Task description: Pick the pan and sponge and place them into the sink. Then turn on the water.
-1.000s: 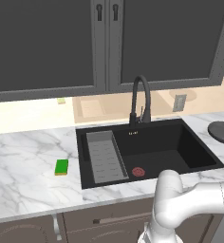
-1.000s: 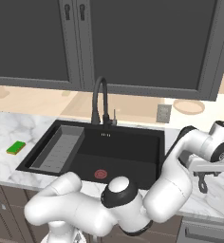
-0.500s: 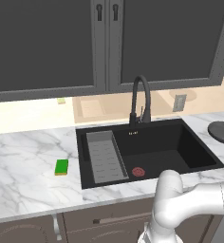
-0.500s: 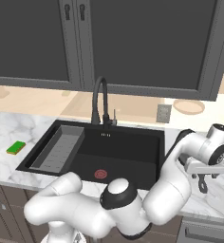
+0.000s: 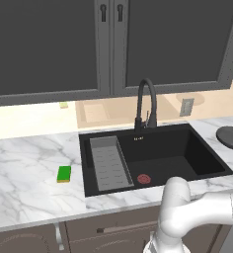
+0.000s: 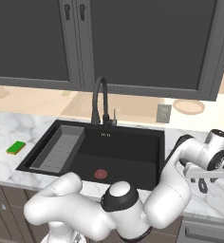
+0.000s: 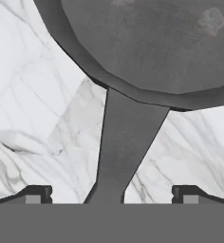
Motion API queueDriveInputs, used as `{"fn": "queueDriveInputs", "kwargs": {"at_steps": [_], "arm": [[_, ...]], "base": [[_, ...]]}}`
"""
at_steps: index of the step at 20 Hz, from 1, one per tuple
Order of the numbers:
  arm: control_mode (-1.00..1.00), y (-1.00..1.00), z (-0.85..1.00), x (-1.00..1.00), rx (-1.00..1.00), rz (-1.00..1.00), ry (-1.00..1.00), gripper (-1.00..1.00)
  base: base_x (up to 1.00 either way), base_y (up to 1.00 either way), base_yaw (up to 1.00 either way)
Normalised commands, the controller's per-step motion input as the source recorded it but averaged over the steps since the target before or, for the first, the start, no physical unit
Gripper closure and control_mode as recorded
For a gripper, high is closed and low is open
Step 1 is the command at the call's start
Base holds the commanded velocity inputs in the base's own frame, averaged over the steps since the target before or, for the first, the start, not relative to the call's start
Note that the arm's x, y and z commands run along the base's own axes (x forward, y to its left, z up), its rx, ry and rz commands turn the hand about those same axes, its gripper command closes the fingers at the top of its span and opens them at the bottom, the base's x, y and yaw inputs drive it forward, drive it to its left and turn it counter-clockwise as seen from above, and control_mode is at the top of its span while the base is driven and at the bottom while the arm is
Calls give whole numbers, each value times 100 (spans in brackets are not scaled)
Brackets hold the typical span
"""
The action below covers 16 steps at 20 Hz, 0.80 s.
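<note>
A white marble table [image 5: 24,173] is set under dark cabinets [image 5: 108,44], with a wall outlet [image 5: 186,106] behind. The black rectangular sink [image 5: 177,153] is sunk into it, holding a grey ribbed tray [image 5: 108,163], a red drain [image 5: 144,178] and an arched black faucet [image 5: 147,101]. A small green sponge [image 5: 64,173] lies left of the sink. The round dark-grey pan [image 7: 147,42] rests on the table right of the sink, its flat handle running between the spread fingers of the claw [image 7: 109,194], which grips nothing.

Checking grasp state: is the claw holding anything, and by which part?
Nothing is held. The open claw straddles the pan handle, fingertips apart on both sides, not closed.
</note>
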Motion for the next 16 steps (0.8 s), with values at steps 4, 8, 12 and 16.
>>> {"fn": "queueDriveInputs", "kwargs": {"at_steps": [4, 8, 12, 16], "arm": [[-100, 0, -14, 0, 0, 0, 0, -100], [-100, 0, -12, 0, 0, 0, 0, -100], [-100, 0, -17, 0, 0, 0, 0, -100], [-100, 0, -15, 0, 0, 0, 0, -100]], "base": [[0, 0, 0], [0, 0, 0], [0, 0, 0], [0, 0, 0]]}}
